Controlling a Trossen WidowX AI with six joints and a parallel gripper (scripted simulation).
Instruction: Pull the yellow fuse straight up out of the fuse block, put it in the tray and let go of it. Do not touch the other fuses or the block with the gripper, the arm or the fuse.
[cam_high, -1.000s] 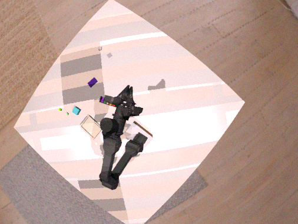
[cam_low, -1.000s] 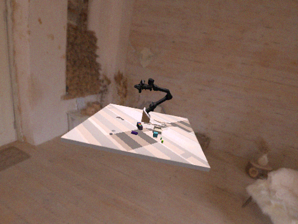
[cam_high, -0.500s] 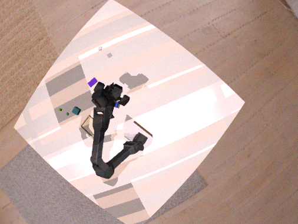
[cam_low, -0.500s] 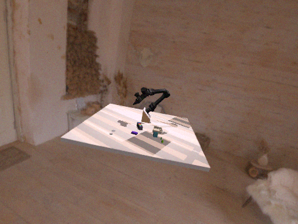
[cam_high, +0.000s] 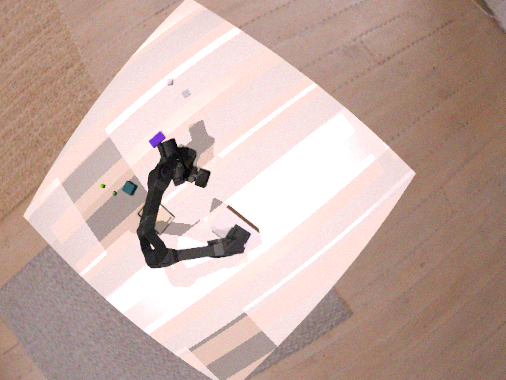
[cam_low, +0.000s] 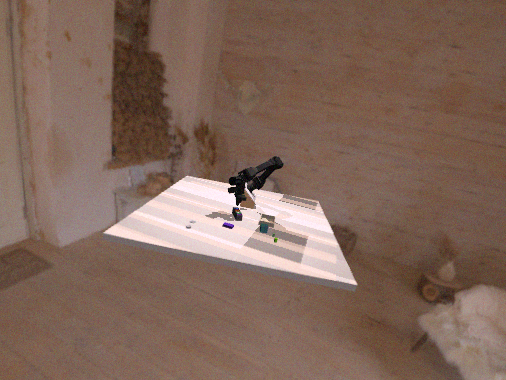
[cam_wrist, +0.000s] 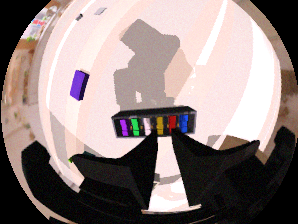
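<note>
The yellow fuse (cam_wrist: 160, 126) stands in the dark fuse block (cam_wrist: 155, 112) (cam_low: 235, 214), between a white fuse (cam_wrist: 147, 127) and a red fuse (cam_wrist: 172, 123). My gripper (cam_wrist: 164, 132) (cam_low: 239, 202) points down above the block. Its fingers are a little apart with nothing between them. In the wrist view the yellow fuse shows just beyond the gap, nearer the left fingertip, and the right fingertip overlaps the red fuse's lower end. The arm hides the block in the top view. The shallow tray (cam_high: 173, 217) (cam_low: 266, 220) is partly hidden under the arm there.
A purple block (cam_high: 157, 139) (cam_low: 228, 225) (cam_wrist: 79, 85) lies near the fuse block. A teal block (cam_high: 130, 188) (cam_low: 264, 228) and two small green pieces (cam_high: 103, 186) lie beyond the tray. Two small grey pieces (cam_high: 186, 93) lie farther out. A brown-edged panel (cam_high: 243, 218) stands near the arm's base.
</note>
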